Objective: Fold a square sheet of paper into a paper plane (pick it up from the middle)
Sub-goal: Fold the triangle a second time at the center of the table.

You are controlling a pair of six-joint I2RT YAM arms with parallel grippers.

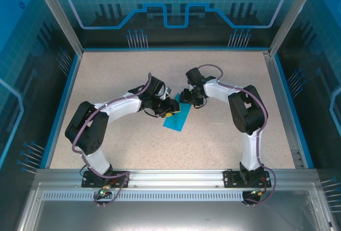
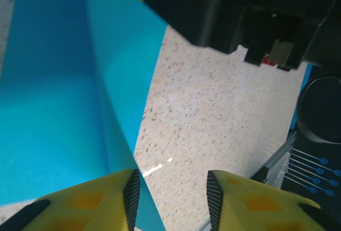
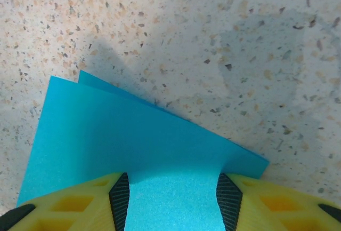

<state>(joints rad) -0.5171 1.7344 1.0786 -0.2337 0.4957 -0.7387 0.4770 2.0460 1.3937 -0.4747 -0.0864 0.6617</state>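
Where the two arms meet at mid-counter point(image 1: 117, 76), the paper point(image 1: 178, 120) lies on the speckled surface, a cyan strip slanting from the tools toward the near edge. The left tool point(image 1: 171, 106) sits at the paper's upper left end. The right tool point(image 1: 187, 101) is just beside it at the upper right end.

From the left wrist, the left tool point(image 2: 170, 204) has its jaws apart. Its yellow fingers point(image 2: 85, 204) frame a gap of mostly bare counter point(image 2: 213, 113), with a thin sliver of the paper point(image 2: 53, 108) running along the inner face of one finger. The paper shows a crease here, one flap lighter than the other. The right arm point(image 2: 234, 7) is black, just beyond the paper.

From the right wrist, the right tool point(image 3: 170, 207) likewise has its jaws apart. The paper point(image 3: 133, 135) fills the gap between them and reaches out under one finger. Two layers show, their edges slightly offset at the far corner. Whether the fingertips press on the paper I cannot tell.
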